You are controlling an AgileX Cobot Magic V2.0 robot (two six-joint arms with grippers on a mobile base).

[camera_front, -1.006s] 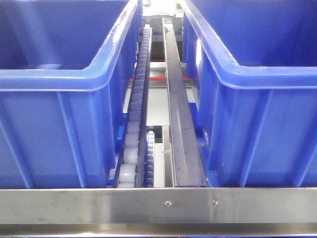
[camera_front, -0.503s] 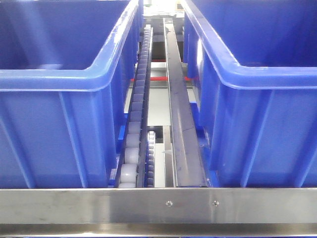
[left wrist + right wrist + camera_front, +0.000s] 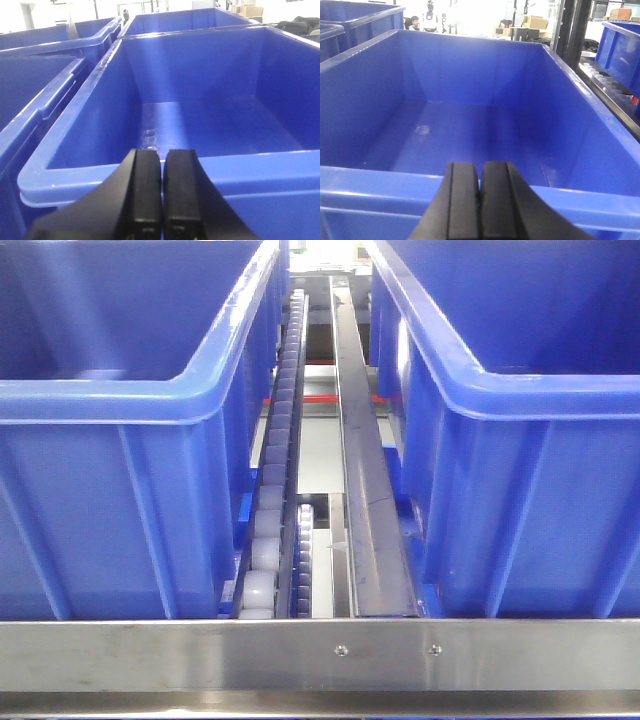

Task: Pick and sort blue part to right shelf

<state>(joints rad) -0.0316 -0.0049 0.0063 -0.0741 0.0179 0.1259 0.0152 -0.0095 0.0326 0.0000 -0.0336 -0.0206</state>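
Left wrist view: left gripper (image 3: 161,187) fingers pressed together, holding nothing, just before the near rim of a blue bin (image 3: 280,172). Right gripper (image 3: 480,200) likewise closed and unloaded before another blue bin (image 3: 365,177). Front view: roller track (image 3: 272,495) between two bins. Blue part not visible anywhere.

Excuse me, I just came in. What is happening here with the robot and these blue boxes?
Nothing is being handled at this moment. The left gripper and the right gripper are both shut with nothing between the fingers. Each hangs just before the near rim of a large blue plastic bin, and what shows of both bins is bare. No blue part appears in any view.
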